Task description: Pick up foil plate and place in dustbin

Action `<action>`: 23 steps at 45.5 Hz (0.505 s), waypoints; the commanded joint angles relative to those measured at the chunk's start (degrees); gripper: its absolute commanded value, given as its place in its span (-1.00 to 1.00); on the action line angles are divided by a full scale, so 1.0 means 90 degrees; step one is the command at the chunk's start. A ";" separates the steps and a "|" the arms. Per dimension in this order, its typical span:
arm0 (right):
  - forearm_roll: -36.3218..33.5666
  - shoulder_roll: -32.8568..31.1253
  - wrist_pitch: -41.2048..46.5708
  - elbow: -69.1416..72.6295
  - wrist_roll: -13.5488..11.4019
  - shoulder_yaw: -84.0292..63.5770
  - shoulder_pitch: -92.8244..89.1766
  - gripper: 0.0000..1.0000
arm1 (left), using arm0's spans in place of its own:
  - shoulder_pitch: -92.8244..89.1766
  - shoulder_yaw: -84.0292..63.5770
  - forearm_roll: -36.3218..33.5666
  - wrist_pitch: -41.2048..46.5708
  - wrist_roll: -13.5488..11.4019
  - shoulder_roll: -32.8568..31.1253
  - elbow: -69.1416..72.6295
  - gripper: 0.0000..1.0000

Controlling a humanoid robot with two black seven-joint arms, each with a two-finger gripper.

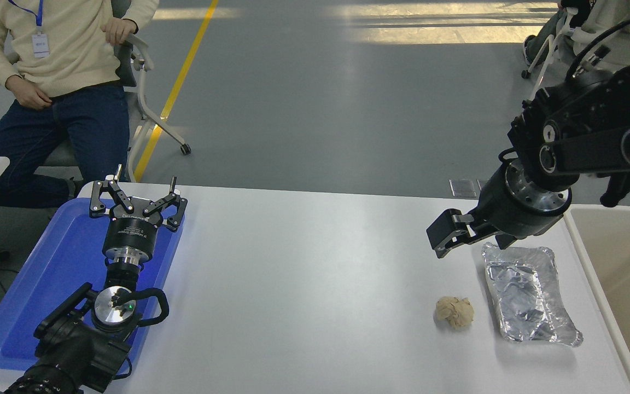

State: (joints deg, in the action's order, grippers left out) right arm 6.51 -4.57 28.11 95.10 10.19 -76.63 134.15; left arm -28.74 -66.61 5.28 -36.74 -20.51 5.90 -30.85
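- The foil plate [528, 295] lies flat on the white table [304, 284] near the table's right edge, long side running away from the camera, open face up, crinkled silver base visible.
- The dustbin [585, 251] stands just beside the table's right edge; only its thick pale rim and part of its smooth beige inner wall are in view. The foil plate is outside it, close to its rim.
- The right gripper [460, 232] enters from the right edge and sits over the table at the far end of the foil plate. One black finger [446, 230] projects to the left, beyond the plate's far left corner. The second finger is partly hidden under the wrist body; the gripper is open. Contact with the plate cannot be confirmed.
- A crumpled beige paper ball [455, 312] rests on the table just left of the foil plate, apart from it.
- The left gripper [139, 189] is parked at the lower left above a flat blue tray [36, 306], fingers spread wide, grasping nothing.
- A person [58, 65] in a cream sweater and blue jeans sits on a chair beyond the table's far left corner.
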 commanded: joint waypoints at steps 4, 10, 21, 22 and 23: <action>-0.0001 0.0000 -0.0008 0.0000 0.0000 0.0038 0.0007 1.00 | 0.0000 -0.0001 0.0000 0.0000 0.0003 -0.0001 0.0000 1.00; -0.0001 0.0000 -0.0008 0.0000 0.0000 0.0038 0.0007 1.00 | 0.0000 -0.0001 0.0000 0.0000 0.0003 -0.0001 0.0000 1.00; 0.0009 0.0000 -0.0008 0.0000 0.0000 0.0086 0.0007 1.00 | 0.0000 -0.0001 0.0000 0.0000 0.0003 -0.0001 0.0000 1.00; 0.0009 0.0000 -0.0008 0.0010 0.0000 0.0086 0.0007 1.00 | 0.0000 -0.0001 0.0000 0.0000 0.0003 -0.0001 0.0000 1.00; 0.0009 0.0000 -0.0008 0.0010 0.0000 0.0086 0.0007 1.00 | 0.0000 0.0009 0.0000 -0.0009 0.0003 -0.0001 0.0000 1.00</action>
State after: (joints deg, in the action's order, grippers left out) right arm 6.54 -4.58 28.05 95.10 10.19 -76.20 134.20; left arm -28.74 -66.61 5.26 -36.74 -20.47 5.89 -30.85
